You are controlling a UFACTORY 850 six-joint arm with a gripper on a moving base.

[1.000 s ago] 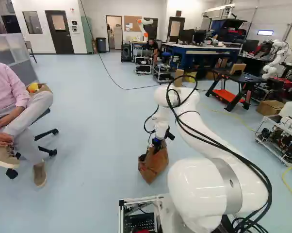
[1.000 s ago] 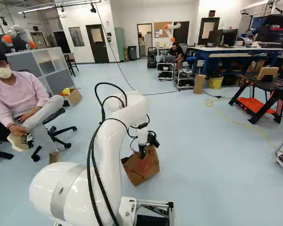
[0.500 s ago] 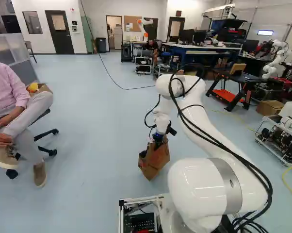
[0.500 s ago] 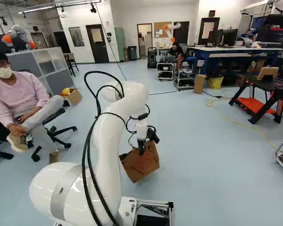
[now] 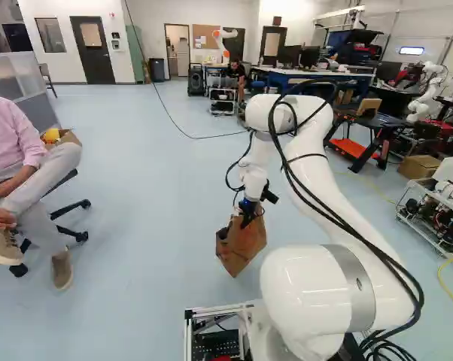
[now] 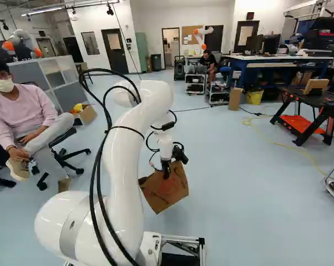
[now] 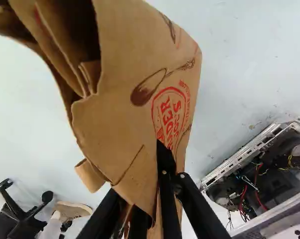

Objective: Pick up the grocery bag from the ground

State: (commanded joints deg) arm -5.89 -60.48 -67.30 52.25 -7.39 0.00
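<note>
Your arm (image 5: pixel 317 184) arches over, gripper (image 6: pixel 166 168) low.
Your elbow (image 6: pixel 157 97) is bent high, your wrist (image 6: pixel 165 145) drops nearly upright, and your gripper points down with its fingers (image 7: pixel 166 199) clamped.

Open floor (image 5: pixel 151 188) between paper bag (image 5: pixel 241 244) and office chair (image 5: pixel 70 232); metal frame (image 5: pixel 217 309) near bag.

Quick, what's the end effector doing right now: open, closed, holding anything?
End effector: closed on the bag, its paper side pinched between the fingers.

Totally a robotics lab tbh: another robot (image 5: pixel 418 110), plus what might be monitors (image 6: pixel 271 43) by the blue desk's (image 6: pixel 267 65) far edge.
</note>
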